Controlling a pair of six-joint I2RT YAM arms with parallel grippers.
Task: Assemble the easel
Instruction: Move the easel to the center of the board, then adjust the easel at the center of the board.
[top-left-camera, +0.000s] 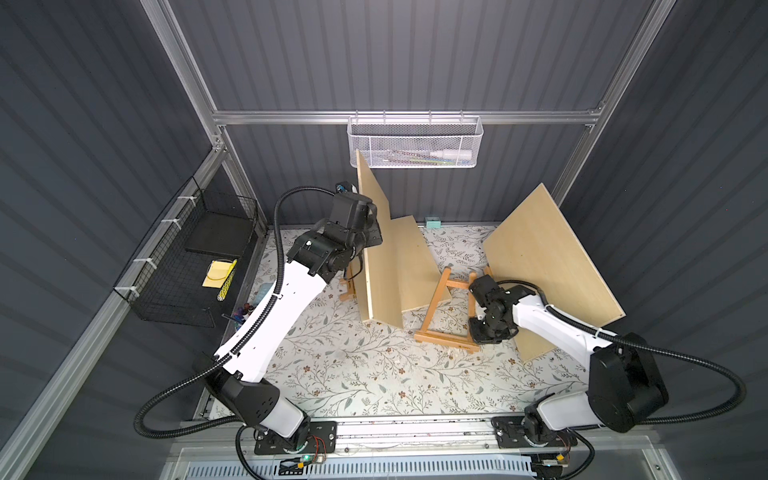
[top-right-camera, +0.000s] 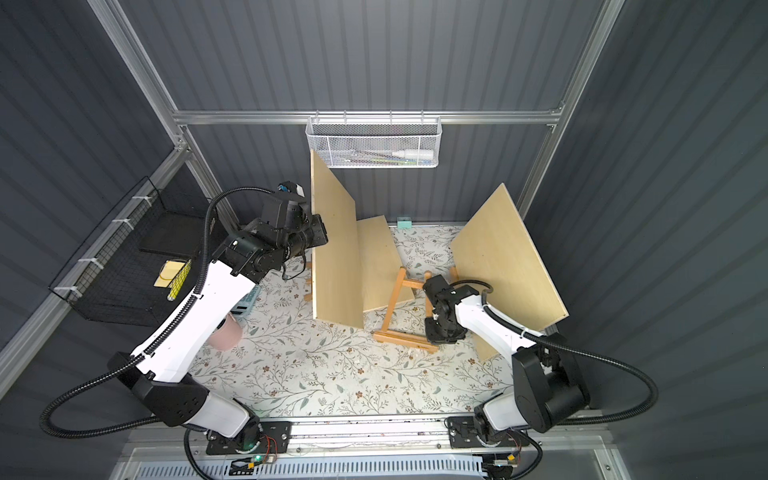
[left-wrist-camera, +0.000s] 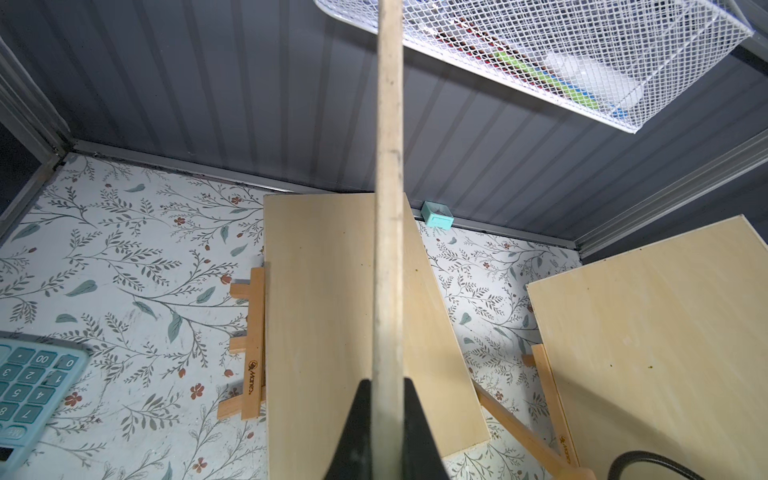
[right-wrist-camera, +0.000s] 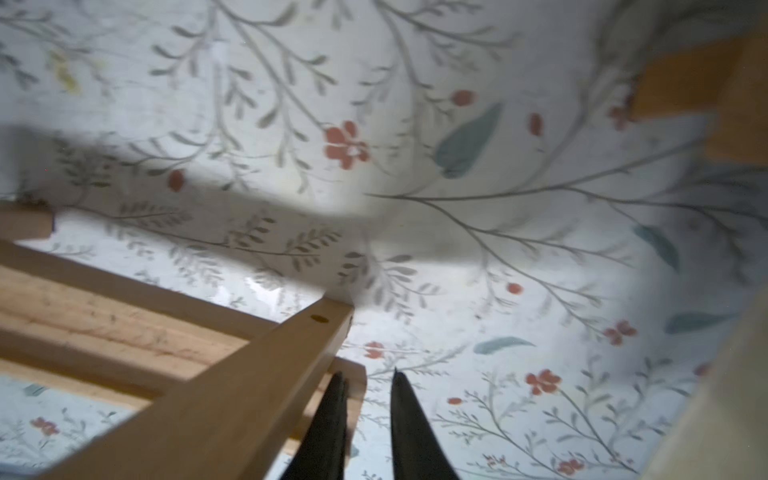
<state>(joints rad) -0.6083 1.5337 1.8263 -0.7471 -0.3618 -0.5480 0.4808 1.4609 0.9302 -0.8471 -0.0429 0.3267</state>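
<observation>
Farthest left, our left arm (top-left-camera: 286, 299) reaches toward the back wall. The left jaws are clamped tight on the thin edge of a tall board (top-left-camera: 376, 249) that stands on edge on the surface (top-left-camera: 353, 374). The left wrist view looks straight along that edge. A small easel (left-wrist-camera: 253, 345) shows just beside the board, mostly hidden in both top views. Right of the tall board a second board (top-left-camera: 415, 266) leans, and its near corner crosses one leg of the easel (top-left-camera: 444, 341) we judge to be the one in hand.

That easel lies near the middle of the surface. Its long axis runs from the ledge bar on our side toward the back wall, and the two legs draw together at the far end. The right arm (top-left-camera: 552, 328) is plainly the nearer one, and the left is occupied.

The right jaws hang low at the easel's right leg, close to the ledge end. In the right wrist view they stand narrow, with only bare surface between them. The leg runs alongside one finger (right-wrist-camera: 332, 415), outside the gap; whether it touches we cannot tell. The coming grasp turns on that offset. We think the jaws must shift sideways across the leg, not along it, and widen enough to straddle it. Farthest right, another board (top-left-camera: 552, 266) leans, well apart.
</observation>
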